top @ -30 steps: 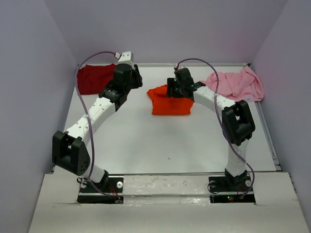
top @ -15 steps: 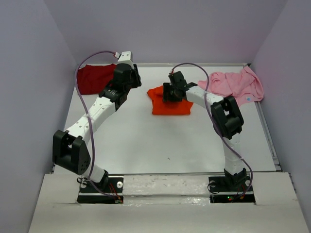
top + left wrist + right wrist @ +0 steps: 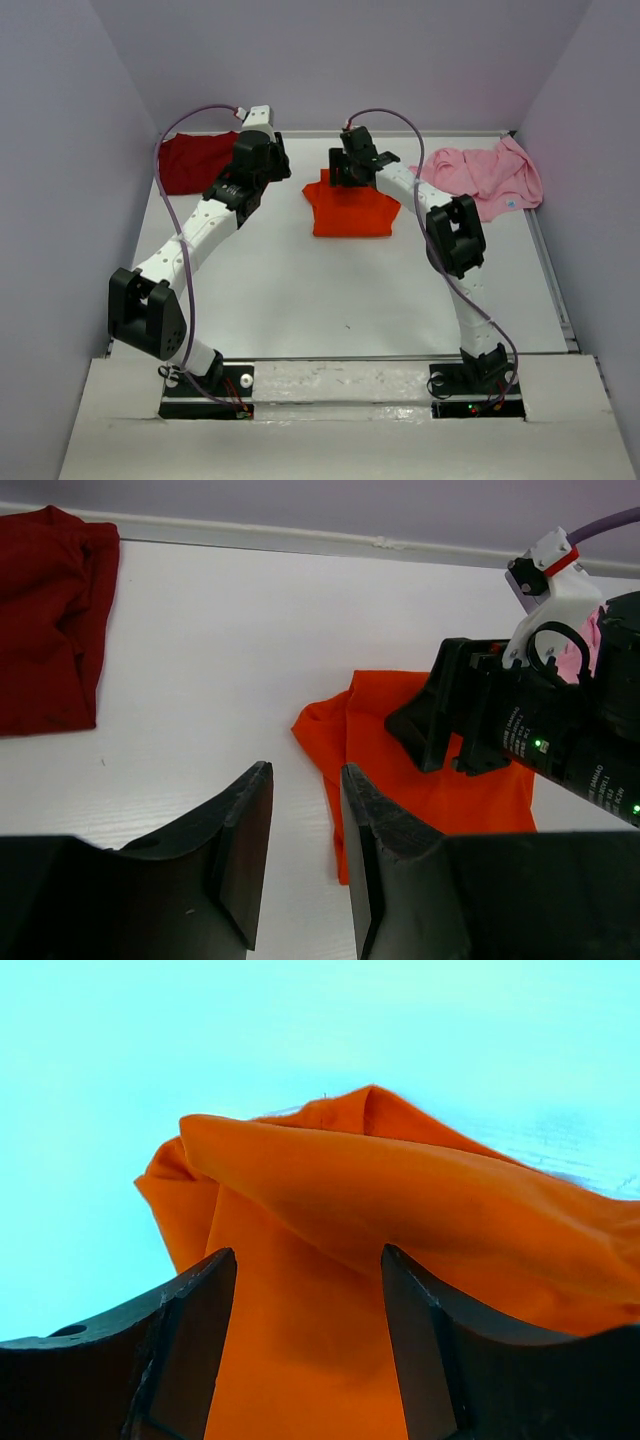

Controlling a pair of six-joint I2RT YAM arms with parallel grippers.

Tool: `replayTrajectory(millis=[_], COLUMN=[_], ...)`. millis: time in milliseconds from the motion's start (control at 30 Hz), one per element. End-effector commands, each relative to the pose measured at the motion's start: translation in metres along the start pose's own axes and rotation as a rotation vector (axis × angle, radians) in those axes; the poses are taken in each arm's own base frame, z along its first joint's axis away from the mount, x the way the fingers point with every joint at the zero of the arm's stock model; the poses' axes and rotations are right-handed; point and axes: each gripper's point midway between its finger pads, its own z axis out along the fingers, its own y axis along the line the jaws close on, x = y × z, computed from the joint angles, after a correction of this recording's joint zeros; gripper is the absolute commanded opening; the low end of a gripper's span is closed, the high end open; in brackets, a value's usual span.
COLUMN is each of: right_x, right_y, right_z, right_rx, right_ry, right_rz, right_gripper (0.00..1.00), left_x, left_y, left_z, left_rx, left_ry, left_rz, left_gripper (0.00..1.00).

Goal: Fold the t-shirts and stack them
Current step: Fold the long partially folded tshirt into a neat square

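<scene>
now, right fingers (image 3: 190, 1350) above orange t-shirt (image 3: 400, 1210)

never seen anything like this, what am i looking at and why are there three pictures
These are two robot arms bolted at the near edge of a white table, each ending in a two-finger gripper. The wide picture comes from a fixed camera above and behind them, with the left arm on the left and the right arm on the right. The other two pictures come from small cameras on the wrists, so the dark prongs at the bottom are each gripper's own fingers.

Three t-shirts lie on the table: a red shirt far left, an orange shirt in the middle, and a crumpled pink shirt far right.

The left gripper is open over bare table and holds nothing. The right gripper is open just above the orange shirt's far edge, not closed on it.
</scene>
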Motion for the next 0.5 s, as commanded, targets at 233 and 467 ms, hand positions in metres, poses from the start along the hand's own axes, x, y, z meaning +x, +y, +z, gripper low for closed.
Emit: replayTrajectory(millis=[233,467], right_x=[0.001,-0.026], right_y=[-0.059,-0.072], right_z=[0.046,0.039], right_rx=[0.106,0.112], right_ry=[0.039,-0.012], right_rz=[-0.012,-0.045], right_gripper=[0.65,0.65], left_x=[-0.024,-0.019], left_y=[-0.002,-0.003], left_z=[-0.006,-0.003], left_rx=[0.011,0.017], left_ry=[-0.075,-0.064], left_rz=[0.008,0.010], left_gripper=[0.43,0.43])
